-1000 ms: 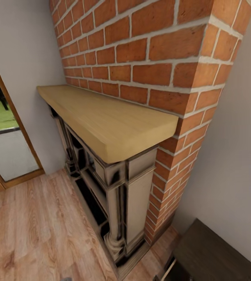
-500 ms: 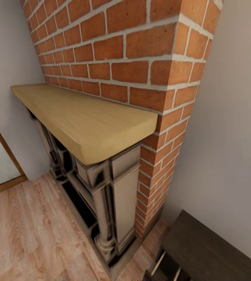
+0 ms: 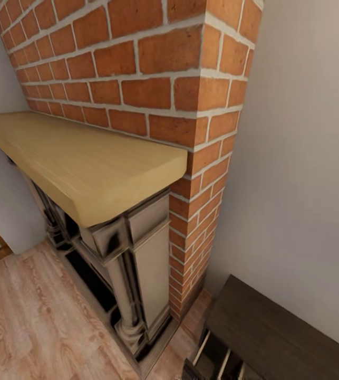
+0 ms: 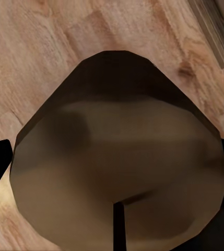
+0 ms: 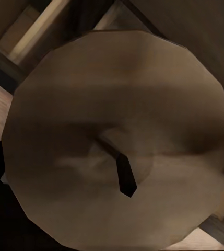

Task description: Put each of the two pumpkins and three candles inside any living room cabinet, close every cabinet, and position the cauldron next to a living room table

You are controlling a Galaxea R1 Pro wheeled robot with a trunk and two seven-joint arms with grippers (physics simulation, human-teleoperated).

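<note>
So the head view is mostly a red brick chimney [image 3: 137, 68] with pale mortar lines, and a thick light-wood mantel shelf [image 3: 79, 163] sticking out of it. Under the shelf there's a fireplace surround [image 3: 137, 258] with a turned column and a flat panel, pale with sooty dark edges, standing on the wood plank floor [image 3: 27, 322]. A plain grey wall [image 3: 301, 158] runs off past the brick corner.

The cabinet [image 3: 274, 332] sits low against that grey wall, just beside the foot of the brick corner. Dark brown flat top, and at its near end you can see paler strips, which look like the insides of a pulled-out drawer, so that end seems open.

Left wrist view: a big rounded tan-brown object [image 4: 117, 162] takes up most of the picture, with a thin dark slit at its edge and plank floor behind it. Right wrist view: a similar round, faceted tan object [image 5: 117, 141] with a short dark stem-like bit in the middle, and behind it dark wood with pale rails, likely the cabinet's open part. Could be the pumpkins, but honestly too blurry to swear by.

Can't tell whether either hand is clenched or released; the fingers are hidden.

No brands, labels or writing readable anywhere.
</note>
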